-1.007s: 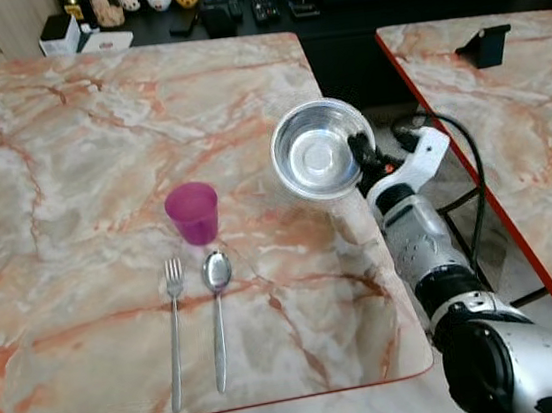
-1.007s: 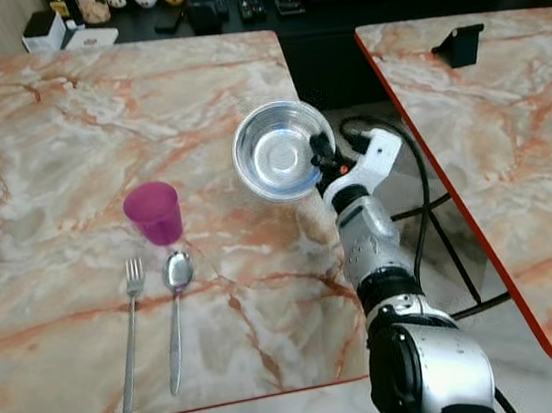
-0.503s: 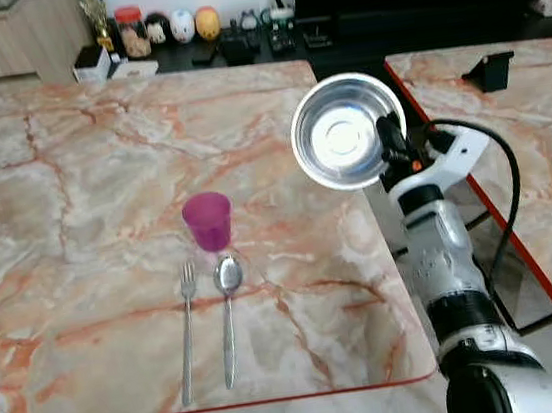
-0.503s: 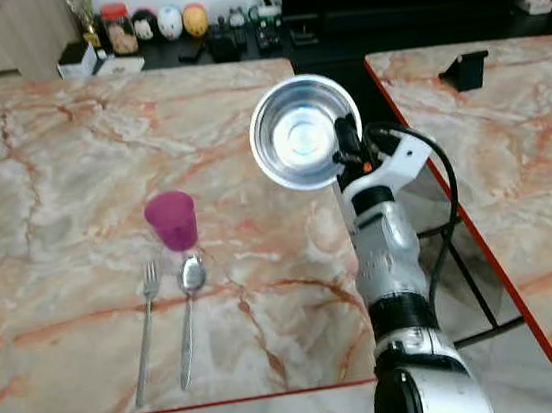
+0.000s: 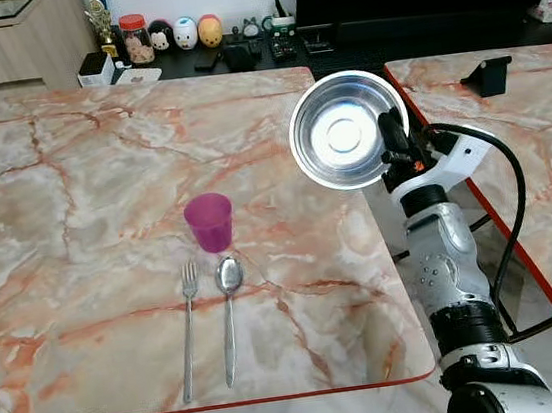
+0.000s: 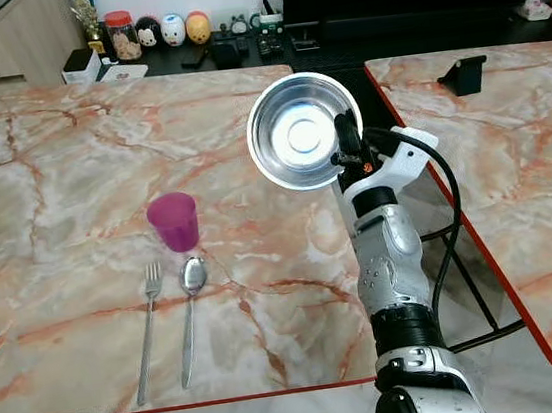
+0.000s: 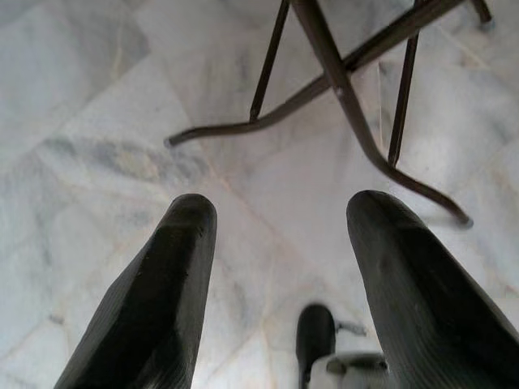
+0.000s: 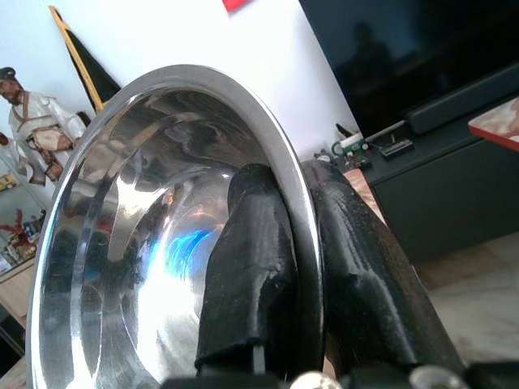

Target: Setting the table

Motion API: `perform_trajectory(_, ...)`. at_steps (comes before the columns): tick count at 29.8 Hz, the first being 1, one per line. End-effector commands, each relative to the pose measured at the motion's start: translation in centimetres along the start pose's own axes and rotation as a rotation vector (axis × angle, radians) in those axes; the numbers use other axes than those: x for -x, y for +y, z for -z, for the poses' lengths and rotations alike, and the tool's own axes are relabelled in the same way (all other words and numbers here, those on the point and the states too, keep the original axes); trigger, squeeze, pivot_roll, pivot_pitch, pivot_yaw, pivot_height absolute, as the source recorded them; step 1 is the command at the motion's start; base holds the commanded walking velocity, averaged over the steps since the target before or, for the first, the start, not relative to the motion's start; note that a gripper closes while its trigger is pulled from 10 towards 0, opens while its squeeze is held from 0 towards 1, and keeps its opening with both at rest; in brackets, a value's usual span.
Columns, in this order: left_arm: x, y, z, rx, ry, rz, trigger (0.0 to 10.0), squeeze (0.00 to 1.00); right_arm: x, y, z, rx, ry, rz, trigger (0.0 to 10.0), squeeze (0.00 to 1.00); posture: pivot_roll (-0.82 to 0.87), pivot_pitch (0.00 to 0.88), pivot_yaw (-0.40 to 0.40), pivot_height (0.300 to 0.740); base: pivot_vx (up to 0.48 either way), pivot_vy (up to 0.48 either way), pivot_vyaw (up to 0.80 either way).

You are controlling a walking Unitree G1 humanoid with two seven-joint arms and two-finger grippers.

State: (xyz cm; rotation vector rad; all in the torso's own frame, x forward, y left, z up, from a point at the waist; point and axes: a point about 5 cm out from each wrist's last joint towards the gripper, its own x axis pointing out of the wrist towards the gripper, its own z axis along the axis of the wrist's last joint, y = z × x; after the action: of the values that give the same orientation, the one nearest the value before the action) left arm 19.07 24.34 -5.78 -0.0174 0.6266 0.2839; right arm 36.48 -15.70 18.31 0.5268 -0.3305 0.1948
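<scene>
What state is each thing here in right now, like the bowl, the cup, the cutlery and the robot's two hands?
Steel bowl: held up in the air, tilted, empty.
Right gripper: fingers shut on the bowl's rim, one inside, one outside.
Purple cup: upright on the marble table, looks empty.
Fork: lying flat, just below the cup.
Spoon: lying flat beside the fork.
Left gripper: fingers open, holding nothing, above the floor.

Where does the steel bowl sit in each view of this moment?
Left eye: steel bowl right of centre, above the table's right edge, pinched by the right gripper.
Right eye: bowl at centre, upper half.
Right wrist: rim between the fingers.
Left wrist: floor, no bowl.
Shared landmark: purple cup, left of the bowl.
</scene>
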Motion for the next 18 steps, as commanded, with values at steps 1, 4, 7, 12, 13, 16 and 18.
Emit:
perform_trajectory(1, 0.62, 0.4, 1.51, 0.01, 0.055, -0.019, 10.0, 0.0, -0.39, 0.44, -0.78, -0.001, -0.023, -0.012, 10.0, 0.0, -0.06, 0.0, -0.037, 0.736, 0.0, 0.0, 0.0)
perform_trajectory(4, 0.8, 0.38, 1.81, 0.003, 0.06, -0.014, 10.0, 0.0, -0.39, 0.43, -0.88, 0.0, -0.022, -0.012, 10.0, 0.0, -0.05, 0.0, -0.038, 0.736, 0.0, 0.0, 0.0)
perform_trajectory(7, 0.86, 0.49, 1.94, 0.001, 0.066, -0.014, 10.0, 0.0, -0.39, 0.45, -0.85, 0.001, -0.02, -0.012, 10.0, 0.0, -0.05, 0.0, -0.037, 0.736, 0.0, 0.0, 0.0)
perform_trajectory(12, 0.98, 0.71, 2.18, -0.006, 0.076, -0.017, 10.0, 0.0, -0.33, 0.46, -0.83, 0.001, -0.019, -0.012, 10.0, 0.0, -0.06, 0.0, -0.032, 0.736, 0.0, 0.0, 0.0)
perform_trajectory(13, 0.99, 0.69, 2.21, -0.015, 0.078, -0.014, 10.0, 0.0, -0.33, 0.39, -0.87, 0.003, -0.018, -0.011, 10.0, 0.0, -0.06, 0.0, -0.032, 0.736, 0.0, 0.0, 0.0)
perform_trajectory(16, 0.96, 0.59, 2.18, -0.019, 0.077, -0.011, 10.0, 0.0, -0.31, 0.24, -0.97, 0.004, -0.021, -0.007, 10.0, 0.0, -0.06, 0.0, -0.029, 0.736, 0.0, -0.096, 0.0)
perform_trajectory(18, 0.94, 0.55, 2.15, -0.02, 0.077, -0.008, 10.0, 0.0, -0.31, 0.13, -1.07, 0.005, -0.023, -0.004, 10.0, 0.0, -0.06, 0.0, -0.027, 0.736, 0.0, -0.289, 0.0)
